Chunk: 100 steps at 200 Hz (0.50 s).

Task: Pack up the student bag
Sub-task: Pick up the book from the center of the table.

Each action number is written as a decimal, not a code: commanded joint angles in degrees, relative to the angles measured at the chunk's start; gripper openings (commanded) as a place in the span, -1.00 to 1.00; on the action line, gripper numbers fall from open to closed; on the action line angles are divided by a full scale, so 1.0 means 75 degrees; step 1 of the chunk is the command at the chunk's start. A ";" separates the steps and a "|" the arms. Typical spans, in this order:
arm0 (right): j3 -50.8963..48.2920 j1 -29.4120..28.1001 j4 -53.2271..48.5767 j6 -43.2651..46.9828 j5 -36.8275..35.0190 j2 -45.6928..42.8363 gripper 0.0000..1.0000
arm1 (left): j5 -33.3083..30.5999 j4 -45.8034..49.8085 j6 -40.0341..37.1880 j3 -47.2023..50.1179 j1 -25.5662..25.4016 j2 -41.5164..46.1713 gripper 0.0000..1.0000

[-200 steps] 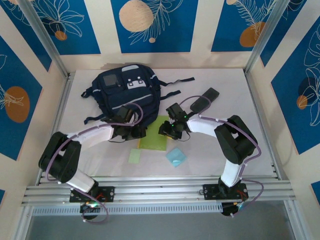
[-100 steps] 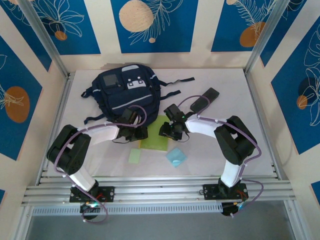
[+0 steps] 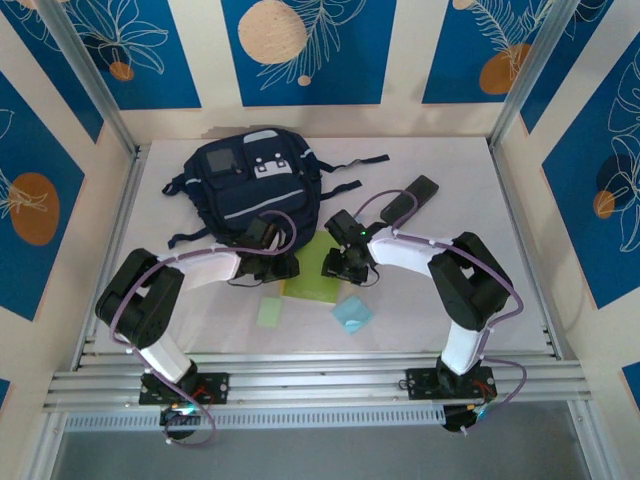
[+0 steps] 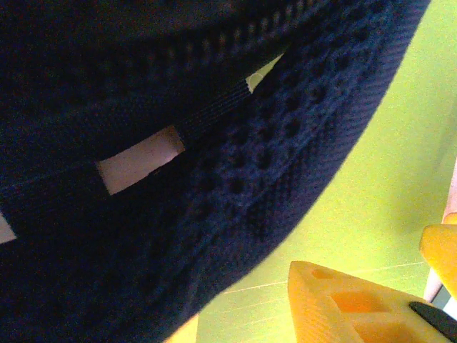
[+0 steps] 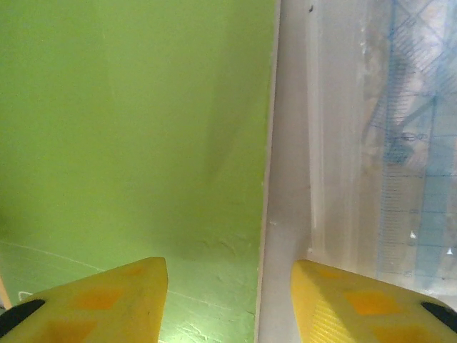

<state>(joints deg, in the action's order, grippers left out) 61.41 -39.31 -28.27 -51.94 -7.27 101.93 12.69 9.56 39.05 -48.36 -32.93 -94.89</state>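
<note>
Nearest, the right gripper is held half-open and empty astride the green notebook's edge, so the thin cover may be pushed rather than pinched. Beyond, the left gripper, likewise parted and empty, may be snagged on the student bag, which is laid at the table's far left.

arms: white shells, black joints | cables: purple | jaws: yellow

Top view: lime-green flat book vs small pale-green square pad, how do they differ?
Size: the lime-green flat book is much larger than the small pale-green square pad.
Colour: book saturated lime, pad washed out.
Position: book reaches the dark navy fabric backpack; pad lies apart, closer to the near edge.
Both lie flat on the white table.
</note>
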 commanded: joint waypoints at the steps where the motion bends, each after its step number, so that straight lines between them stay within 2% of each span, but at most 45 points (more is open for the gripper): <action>1: -0.0250 -0.0049 -0.0535 0.0122 0.0372 0.0501 0.00 | 0.0341 0.0267 -0.0016 0.0062 -0.0192 -0.0157 -0.12; 37: -0.0105 -0.0242 0.0345 0.0026 0.1295 0.0546 -0.07 | 0.0385 0.0162 0.0097 0.0049 -0.0313 -0.0155 -0.12; 100: -0.0096 -0.0024 -0.0144 -0.0033 0.1051 -0.0706 -0.15 | 0.0376 0.0045 0.0196 0.0131 -0.0375 -0.0229 -0.11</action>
<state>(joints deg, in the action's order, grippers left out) 61.14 -39.40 -28.32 -51.46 -3.49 101.45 12.86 9.13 39.44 -48.38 -33.67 -94.85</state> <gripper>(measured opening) 0.436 0.443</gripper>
